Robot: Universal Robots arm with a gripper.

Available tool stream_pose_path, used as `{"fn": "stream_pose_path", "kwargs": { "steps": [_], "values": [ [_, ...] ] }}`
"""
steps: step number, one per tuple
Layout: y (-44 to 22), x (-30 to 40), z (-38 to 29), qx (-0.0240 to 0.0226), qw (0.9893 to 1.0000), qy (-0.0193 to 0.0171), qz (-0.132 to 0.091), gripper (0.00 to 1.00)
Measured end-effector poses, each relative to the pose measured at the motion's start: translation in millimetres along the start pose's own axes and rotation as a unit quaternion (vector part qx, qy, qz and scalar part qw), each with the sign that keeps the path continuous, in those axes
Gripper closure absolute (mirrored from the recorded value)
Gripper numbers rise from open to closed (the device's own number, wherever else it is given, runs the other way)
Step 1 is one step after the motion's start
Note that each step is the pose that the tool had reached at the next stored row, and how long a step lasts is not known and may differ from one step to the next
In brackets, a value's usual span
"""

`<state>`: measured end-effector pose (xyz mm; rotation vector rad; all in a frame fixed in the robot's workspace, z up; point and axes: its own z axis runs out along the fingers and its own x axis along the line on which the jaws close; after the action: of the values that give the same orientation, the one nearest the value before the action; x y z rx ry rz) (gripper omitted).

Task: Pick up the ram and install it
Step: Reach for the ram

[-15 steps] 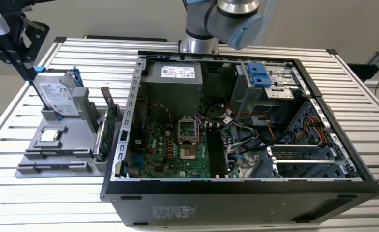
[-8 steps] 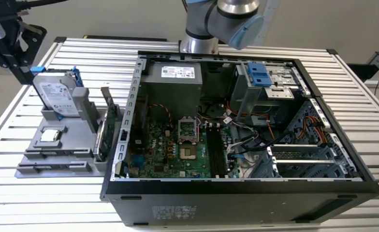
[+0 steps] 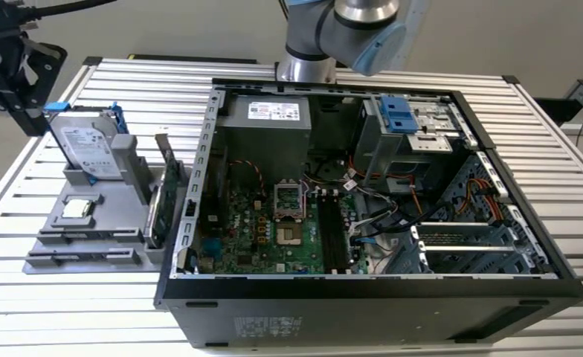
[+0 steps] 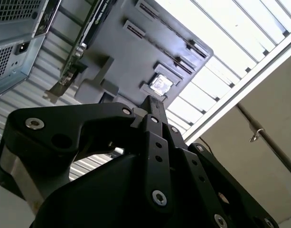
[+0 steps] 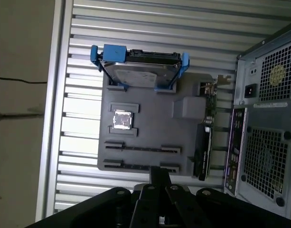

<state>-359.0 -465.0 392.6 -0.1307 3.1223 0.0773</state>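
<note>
The ram (image 5: pixel 141 148) appears as a thin dark strip standing edge-on in a slot of the grey parts holder (image 5: pixel 150 128), beside a second slot. In the exterior view the ram (image 3: pixel 88 236) lies near the holder's front end. My gripper (image 5: pixel 159 175) hangs well above the holder. Its fingertips are together and nothing shows between them. In the second wrist view the gripper (image 4: pixel 152 102) points toward the holder from a distance. The black wrist assembly (image 3: pixel 14 74) sits at the exterior view's upper left, above and to the left of the hard drive.
On the holder stand a silver hard drive in a blue bracket (image 5: pixel 138 71), a small square chip (image 5: pixel 122 119) and a green card (image 5: pixel 202 152) on edge. The open computer case (image 3: pixel 371 201) with its motherboard (image 3: pixel 271 230) lies at the exterior view's right of the holder, on a slatted metal table (image 3: pixel 33 312).
</note>
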Motion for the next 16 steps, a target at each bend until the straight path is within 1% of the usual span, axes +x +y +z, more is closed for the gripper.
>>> {"fn": "stream_pose_path", "kwargs": {
  "steps": [8, 16],
  "values": [
    [-10.2, 1.4, -0.5, -0.0001, 1.0, 0.0002, -0.005, 1.0],
    [-17.8, 2.8, -0.9, -0.0002, 0.9999, 0.0005, -0.01, 1.0]
  ]
}}
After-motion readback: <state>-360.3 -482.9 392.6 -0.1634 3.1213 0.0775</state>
